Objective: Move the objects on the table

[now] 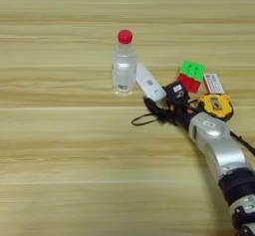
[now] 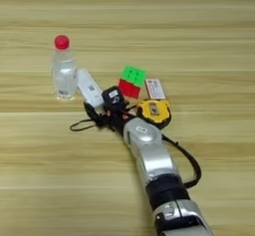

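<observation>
I am reaching my pincer [image 2: 102,111] toward the near end of the flat white device [image 2: 90,87], just right of the upright bottle [image 2: 63,70]; whether its fingers are spread I cannot tell. Next, probably, closing on that device.

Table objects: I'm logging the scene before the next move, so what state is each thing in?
Bottle: upright, red cap on.
White device: lying flat, beside the bottle.
Cube: resting on the table, green face up.
Tape measure: lying flat, strap trailing left.
Small white card: lying flat.
Right gripper: low at the device's near end.
</observation>
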Robot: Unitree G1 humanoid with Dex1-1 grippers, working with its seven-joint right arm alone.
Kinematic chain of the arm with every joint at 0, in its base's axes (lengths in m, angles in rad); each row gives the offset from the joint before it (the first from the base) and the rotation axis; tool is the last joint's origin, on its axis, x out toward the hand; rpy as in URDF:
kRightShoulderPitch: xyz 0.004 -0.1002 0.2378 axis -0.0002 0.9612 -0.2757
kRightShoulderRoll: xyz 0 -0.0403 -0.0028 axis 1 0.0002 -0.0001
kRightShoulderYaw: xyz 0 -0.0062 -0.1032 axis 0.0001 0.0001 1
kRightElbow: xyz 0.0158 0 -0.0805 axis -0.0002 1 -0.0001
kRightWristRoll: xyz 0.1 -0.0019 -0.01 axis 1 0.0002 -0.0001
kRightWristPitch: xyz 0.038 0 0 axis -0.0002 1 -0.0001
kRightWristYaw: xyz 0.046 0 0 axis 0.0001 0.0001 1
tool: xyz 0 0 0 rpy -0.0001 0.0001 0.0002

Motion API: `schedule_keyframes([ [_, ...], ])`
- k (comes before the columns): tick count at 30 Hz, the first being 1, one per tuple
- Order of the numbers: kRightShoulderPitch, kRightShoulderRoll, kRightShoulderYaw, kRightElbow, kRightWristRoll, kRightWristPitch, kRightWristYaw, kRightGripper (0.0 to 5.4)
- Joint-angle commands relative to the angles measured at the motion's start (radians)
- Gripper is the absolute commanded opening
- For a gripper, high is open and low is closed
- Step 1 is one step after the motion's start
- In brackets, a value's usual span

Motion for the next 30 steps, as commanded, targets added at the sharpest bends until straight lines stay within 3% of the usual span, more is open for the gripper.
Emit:
schedule_keyframes([
  [1, -0.005, -0.005, -0.009, -0.156, 0.007, -0.016, -0.029, 4.19],
  [6, 0.086, -0.018, -0.007, -0.363, -0.001, -0.001, -0.048, 4.78],
  [10, 0.149, -0.037, -0.048, -0.518, 0.011, 0.023, -0.075, 5.3],
  [16, 0.253, -0.058, -0.154, -0.662, 0.048, 0.051, -0.124, 5.36],
  [22, 0.331, -0.057, -0.208, -0.695, 0.049, 0.054, -0.173, 5.36],
  [30, 0.329, -0.026, -0.212, -0.572, 0.052, 0.042, -0.21, 5.36],
])
